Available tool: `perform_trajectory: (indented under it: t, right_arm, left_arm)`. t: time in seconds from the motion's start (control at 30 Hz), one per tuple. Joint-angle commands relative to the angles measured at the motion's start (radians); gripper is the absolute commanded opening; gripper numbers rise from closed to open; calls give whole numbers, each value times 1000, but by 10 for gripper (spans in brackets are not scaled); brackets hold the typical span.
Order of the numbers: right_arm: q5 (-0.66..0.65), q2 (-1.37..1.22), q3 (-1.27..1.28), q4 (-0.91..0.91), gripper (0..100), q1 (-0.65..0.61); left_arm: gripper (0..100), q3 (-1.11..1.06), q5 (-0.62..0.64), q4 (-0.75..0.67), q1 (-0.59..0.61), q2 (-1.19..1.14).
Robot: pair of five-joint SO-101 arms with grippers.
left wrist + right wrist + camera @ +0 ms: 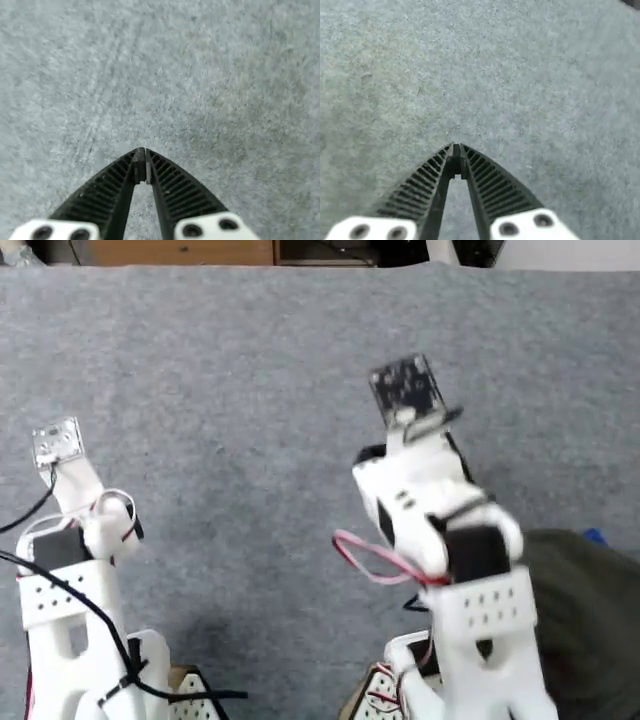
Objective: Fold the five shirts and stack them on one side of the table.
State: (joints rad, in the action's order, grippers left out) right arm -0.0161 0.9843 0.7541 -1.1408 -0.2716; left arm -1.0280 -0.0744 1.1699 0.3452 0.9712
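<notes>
A dark olive shirt [590, 615] lies bunched at the table's near right edge, partly hidden behind the right arm [430, 505]. The left arm [85, 530] stands at the near left, well away from the shirt. In the left wrist view my left gripper [140, 155] is shut, its black ribbed fingers [175, 190] meeting at the tips over bare grey cloth with nothing between them. In the right wrist view my right gripper [456, 149] is likewise shut and holds nothing, hovering over the same grey surface.
A grey felt cover [250, 390] spreads over the whole table. A small blue item [595, 536] peeks out beside the shirt at the right edge. Wooden furniture [180, 250] runs along behind the far edge.
</notes>
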Motion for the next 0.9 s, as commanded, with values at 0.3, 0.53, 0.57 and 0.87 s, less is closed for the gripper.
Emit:
perform_trajectory:
  t: [0.3,0.53,0.57,0.87]
  right_arm:
    - [-64,616,605,190,8,15]
    - [-64,696,662,132,9,15]
    - [-64,697,671,132,9,15]
    - [-60,704,759,60,5,61]
  left_arm:
    - [19,-167,-31,-48,-72,136]
    - [19,-388,-144,-144,-121,341]
    - [19,-411,-144,-143,-121,383]
    - [19,-644,-144,-135,-112,759]
